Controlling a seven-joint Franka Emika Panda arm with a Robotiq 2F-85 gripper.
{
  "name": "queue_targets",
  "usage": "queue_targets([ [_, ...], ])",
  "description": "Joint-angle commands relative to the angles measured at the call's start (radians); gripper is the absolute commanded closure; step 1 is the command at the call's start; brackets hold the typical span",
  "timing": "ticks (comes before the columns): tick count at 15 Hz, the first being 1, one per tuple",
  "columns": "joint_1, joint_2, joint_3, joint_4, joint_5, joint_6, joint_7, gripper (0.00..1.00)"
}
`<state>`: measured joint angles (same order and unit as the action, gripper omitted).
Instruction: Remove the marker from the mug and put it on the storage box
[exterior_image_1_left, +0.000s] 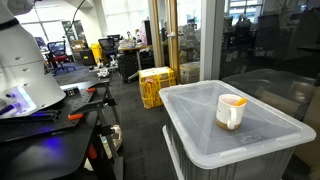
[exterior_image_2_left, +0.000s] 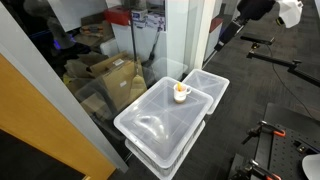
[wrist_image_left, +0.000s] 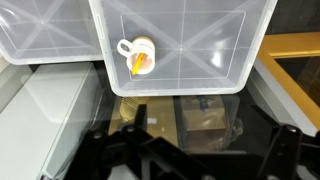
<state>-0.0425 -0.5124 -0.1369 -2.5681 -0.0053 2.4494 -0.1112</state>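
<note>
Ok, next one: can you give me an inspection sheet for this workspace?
Surface: flat lid of the large translucent plastic storage box, bearing the mug.
Job's things: short orange marker inside the small cream ceramic mug, which stands upright.
Clutter: second translucent box alongside.
Grippers: black gripper high above, clear of the mug; fingers look spread, empty.
Cables: a black one by the robot.
Surroundings: a yellow cardboard box, brown cardboard boxes.

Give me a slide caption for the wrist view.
Orange marker in the mug atop the storage box, seen from above.
</note>
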Motion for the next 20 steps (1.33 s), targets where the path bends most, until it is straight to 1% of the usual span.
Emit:
queue_targets([
  [1, -0.052, 0.079, 0.032, -0.022, -0.048, 0.185, 0.046, 0.0],
  [4, -0.097, 0.155, 0.047, -0.022, -0.088, 0.319, 0.091, 0.0],
  [8, -0.152, 0.265, 0.063, -0.004, -0.136, 0.446, 0.158, 0.0],
  [12, -0.183, 0.361, 0.071, 0.017, -0.168, 0.518, 0.202, 0.0],
  [16, -0.188, 0.447, 0.061, 0.045, -0.177, 0.572, 0.225, 0.0],
  [20, -0.189, 0.535, 0.051, 0.087, -0.185, 0.593, 0.229, 0.0],
])
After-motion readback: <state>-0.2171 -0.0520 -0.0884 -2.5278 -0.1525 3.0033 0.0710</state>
